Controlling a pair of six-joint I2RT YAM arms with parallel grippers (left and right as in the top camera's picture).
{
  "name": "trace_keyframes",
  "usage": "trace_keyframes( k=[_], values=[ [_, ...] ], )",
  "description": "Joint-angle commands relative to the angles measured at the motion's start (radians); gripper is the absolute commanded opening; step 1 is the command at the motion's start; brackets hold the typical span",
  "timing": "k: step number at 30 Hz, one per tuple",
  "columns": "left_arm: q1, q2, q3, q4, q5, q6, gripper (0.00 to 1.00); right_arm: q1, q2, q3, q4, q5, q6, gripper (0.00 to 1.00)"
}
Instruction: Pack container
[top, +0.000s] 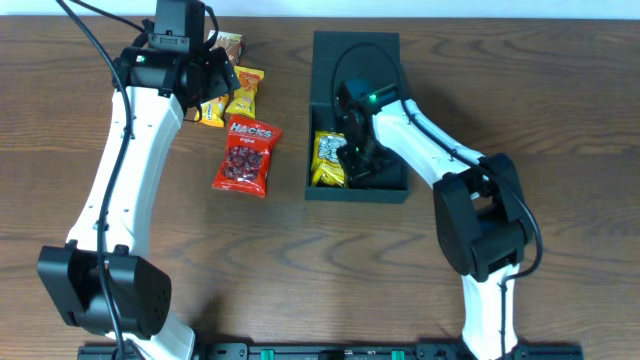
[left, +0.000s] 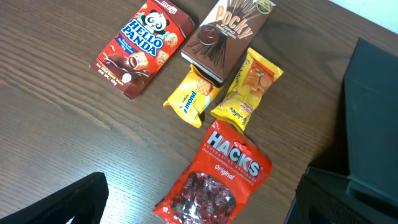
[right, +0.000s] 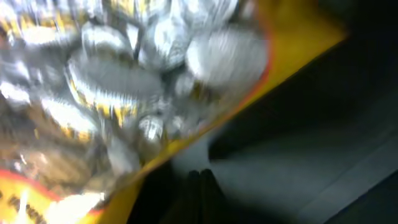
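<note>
The black container (top: 357, 192) stands open at centre right, its flap lid (top: 355, 45) folded back. A yellow packet of foil-wrapped sweets (top: 328, 160) lies in its left side. My right gripper (top: 352, 158) is down inside the box beside that packet. In the right wrist view its fingers (right: 200, 186) are pressed together, with the yellow packet (right: 124, 81) close on the left and the dark box floor (right: 311, 143) on the right. My left gripper (top: 210, 80) is open and empty. It hovers over the snacks, near the red Hacks bag (left: 217, 177).
Left of the box lie the Hacks bag (top: 246, 155), two small yellow packets (left: 193, 96) (left: 249, 90), a Pocky box (left: 227, 37) and a Hello Panda box (left: 142, 46). The box's wall (left: 373, 124) shows at the right of the left wrist view.
</note>
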Motion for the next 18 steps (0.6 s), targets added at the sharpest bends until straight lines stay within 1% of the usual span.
trace_keyframes(
  k=[1, 7, 10, 15, 18],
  values=[
    [0.004, 0.006, -0.002, -0.006, 0.004, 0.021, 0.97, -0.01, 0.007, 0.03, 0.047, 0.036, 0.012, 0.02],
    [0.004, 0.006, -0.002, -0.007, 0.004, 0.022, 0.98, -0.007, 0.01, 0.03, 0.154, 0.036, 0.023, 0.02],
    [0.004, 0.006, -0.002, -0.008, 0.004, 0.022, 0.98, -0.007, 0.018, 0.03, 0.176, 0.036, 0.023, 0.02],
    [0.004, 0.007, -0.003, -0.023, 0.004, 0.026, 0.97, -0.01, 0.015, 0.045, 0.141, 0.045, 0.021, 0.02],
    [0.004, 0.007, -0.029, -0.029, 0.004, 0.048, 0.96, -0.011, 0.002, 0.135, 0.061, 0.068, 0.02, 0.02]
  ],
)
